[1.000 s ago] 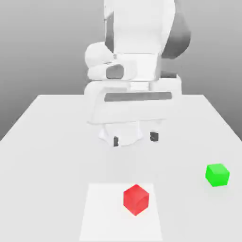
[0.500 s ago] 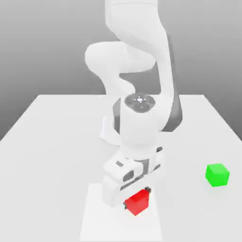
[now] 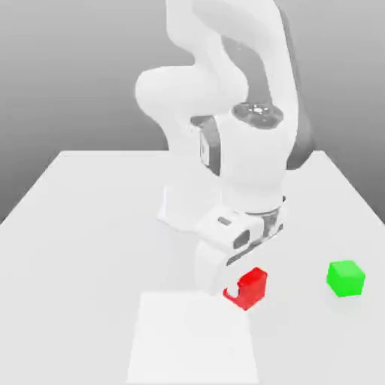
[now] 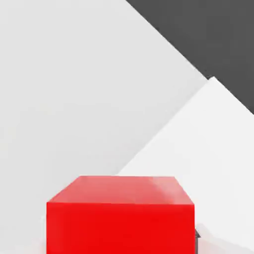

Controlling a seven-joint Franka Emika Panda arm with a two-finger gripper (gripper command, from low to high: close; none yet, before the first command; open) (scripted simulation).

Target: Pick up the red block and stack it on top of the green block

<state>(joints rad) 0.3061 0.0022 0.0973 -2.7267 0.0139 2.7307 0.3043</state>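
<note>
Firmly clamped, the red block (image 3: 247, 289) is in the claw.

The claw (image 3: 246, 289) has closed on the red block, one fingertip (image 3: 233, 290) showing against a side face, and in the hand view the cube sits right by the hand with a plain top and front face. Outward from there, the white hand (image 3: 233, 248) tilts above the block, and the arm (image 3: 252, 158) rises from it, bending back towards its base near the middle of the worktop (image 3: 90, 233). Near the block lies a pale white square (image 3: 192, 338), running out towards the worktop's near edge. Well apart from the claw, the green block (image 3: 346, 278) rests on the worktop, close to its edge on the exterior view's right, with nothing on its top.
</note>
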